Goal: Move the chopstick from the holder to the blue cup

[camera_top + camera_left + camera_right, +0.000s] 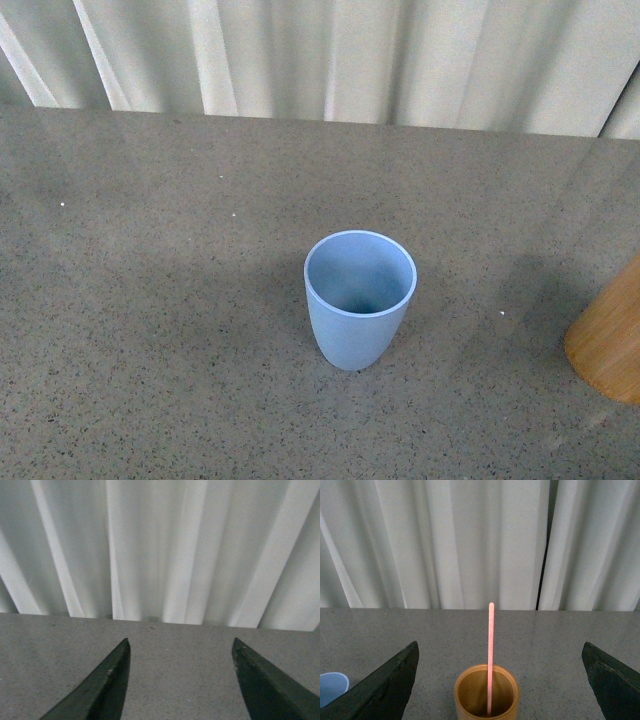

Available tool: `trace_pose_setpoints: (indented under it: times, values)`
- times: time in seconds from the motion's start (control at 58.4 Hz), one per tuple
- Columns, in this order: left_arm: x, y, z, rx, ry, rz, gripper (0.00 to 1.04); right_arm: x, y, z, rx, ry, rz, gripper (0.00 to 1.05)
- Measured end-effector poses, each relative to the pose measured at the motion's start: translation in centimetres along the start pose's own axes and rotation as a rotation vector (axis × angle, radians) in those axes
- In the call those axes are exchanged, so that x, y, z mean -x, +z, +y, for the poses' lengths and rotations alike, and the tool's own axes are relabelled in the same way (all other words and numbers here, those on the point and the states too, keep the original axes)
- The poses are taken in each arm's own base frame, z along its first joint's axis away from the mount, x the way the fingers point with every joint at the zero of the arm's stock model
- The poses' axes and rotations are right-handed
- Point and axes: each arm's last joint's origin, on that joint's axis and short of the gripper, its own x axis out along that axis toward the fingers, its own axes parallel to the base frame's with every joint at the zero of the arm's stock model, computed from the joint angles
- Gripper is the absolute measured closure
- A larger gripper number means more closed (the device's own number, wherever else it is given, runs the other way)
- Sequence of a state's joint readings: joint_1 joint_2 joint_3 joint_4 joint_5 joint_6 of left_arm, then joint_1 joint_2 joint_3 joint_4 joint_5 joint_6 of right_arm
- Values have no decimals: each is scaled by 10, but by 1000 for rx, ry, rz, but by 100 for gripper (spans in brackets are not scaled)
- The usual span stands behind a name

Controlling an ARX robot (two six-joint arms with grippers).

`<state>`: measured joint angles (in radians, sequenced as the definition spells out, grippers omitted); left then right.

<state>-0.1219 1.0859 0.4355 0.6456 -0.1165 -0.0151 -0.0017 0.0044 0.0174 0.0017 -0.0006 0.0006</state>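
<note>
The blue cup (359, 297) stands upright and empty near the middle of the speckled grey table; a sliver of it (331, 686) also shows in the right wrist view. The tan wooden holder (610, 342) is cut off by the front view's right edge. In the right wrist view the holder (486, 692) stands upright with one pink chopstick (490, 650) rising from it. My right gripper (500, 650) is open, its fingers wide apart on either side of the holder, touching nothing. My left gripper (180, 642) is open over bare table. Neither arm shows in the front view.
White pleated curtains (340, 55) hang behind the table's far edge (330, 120). A dark gap (543, 555) splits the curtains in the right wrist view. Grey tabletop (150, 300) spreads to the left of the cup.
</note>
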Motion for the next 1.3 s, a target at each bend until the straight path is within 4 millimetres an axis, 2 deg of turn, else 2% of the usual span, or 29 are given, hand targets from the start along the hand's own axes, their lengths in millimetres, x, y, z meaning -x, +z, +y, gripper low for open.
trace_pose_setpoints:
  times: [0.154, 0.291, 0.411, 0.651, 0.993, 1.301]
  values:
    - [25, -22, 9, -7, 1, 6, 80, 0, 0, 0, 0, 0, 0, 10]
    - [40, -33, 14, -5, -8, 6, 102, 0, 0, 0, 0, 0, 0, 10]
    - [52, -41, 24, -9, 8, 0, 101, 0, 0, 0, 0, 0, 0, 10]
    - [75, -55, 24, -10, 4, 3, 101, 0, 0, 0, 0, 0, 0, 10]
    - [92, -66, 24, -9, 4, -13, 101, 0, 0, 0, 0, 0, 0, 10]
    - [101, -63, 24, -10, 3, -27, 101, 0, 0, 0, 0, 0, 0, 10]
